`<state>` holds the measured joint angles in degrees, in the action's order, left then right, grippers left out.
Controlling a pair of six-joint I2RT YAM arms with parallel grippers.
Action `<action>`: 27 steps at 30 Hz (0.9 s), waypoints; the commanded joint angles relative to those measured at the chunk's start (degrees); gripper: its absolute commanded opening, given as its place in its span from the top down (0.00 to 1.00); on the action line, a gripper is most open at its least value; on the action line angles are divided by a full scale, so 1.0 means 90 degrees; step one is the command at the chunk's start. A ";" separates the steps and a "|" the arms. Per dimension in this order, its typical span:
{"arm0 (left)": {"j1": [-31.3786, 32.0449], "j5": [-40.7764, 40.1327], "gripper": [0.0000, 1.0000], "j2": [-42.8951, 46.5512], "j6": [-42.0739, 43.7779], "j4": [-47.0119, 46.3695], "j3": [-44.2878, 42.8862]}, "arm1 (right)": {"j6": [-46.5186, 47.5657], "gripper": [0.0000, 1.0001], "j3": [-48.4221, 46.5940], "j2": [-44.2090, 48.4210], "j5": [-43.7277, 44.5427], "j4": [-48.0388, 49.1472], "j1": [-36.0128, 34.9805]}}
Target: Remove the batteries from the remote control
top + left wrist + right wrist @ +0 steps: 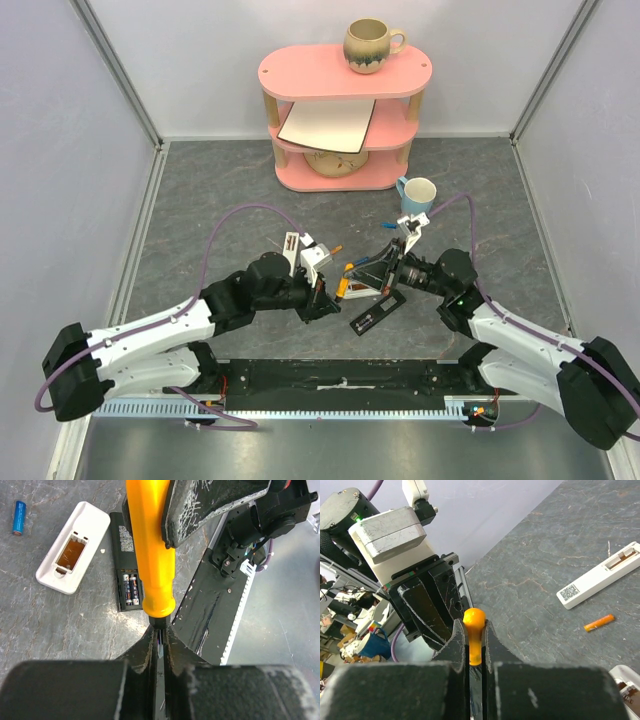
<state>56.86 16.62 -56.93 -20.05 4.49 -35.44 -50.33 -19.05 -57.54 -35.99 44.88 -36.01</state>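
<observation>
An orange-handled screwdriver (150,555) hangs between both grippers above the table. My left gripper (161,632) is shut on its thin metal shaft. My right gripper (475,630) is shut on the orange handle (474,630). Below lies a black remote control (125,540), back up, with two batteries (129,588) in its open compartment. A white remote (72,547) beside it has an empty open compartment. A blue battery (18,517) and an orange battery (599,623) lie loose on the table. In the top view the grippers meet at the screwdriver (343,288), just left of the black remote (378,312).
Another white remote (600,582) with a QR label lies back up on the grey table. A blue mug (418,193) stands right of a pink shelf (343,70) at the back, which carries a brown mug (369,45). White walls enclose the table.
</observation>
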 commanded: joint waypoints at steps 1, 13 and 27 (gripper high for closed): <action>-0.0029 -0.0069 0.91 -0.0032 0.0246 -0.0157 -0.0154 | 0.0181 1.00 -0.0003 0.0289 0.0112 -0.0182 -0.0042; -0.0019 0.0096 0.98 -0.0091 0.0216 -0.0313 -0.0164 | -0.0140 0.45 0.0154 0.0095 0.0083 0.0345 -0.0042; -0.0019 0.0233 0.98 -0.0110 0.0226 -0.0382 -0.0125 | -0.0405 0.94 0.0183 -0.0316 -0.0240 0.0961 -0.0032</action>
<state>56.86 17.28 -58.11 -20.05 4.03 -35.42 -53.39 -17.56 -61.04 -36.29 50.02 -36.25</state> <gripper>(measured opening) 0.036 0.176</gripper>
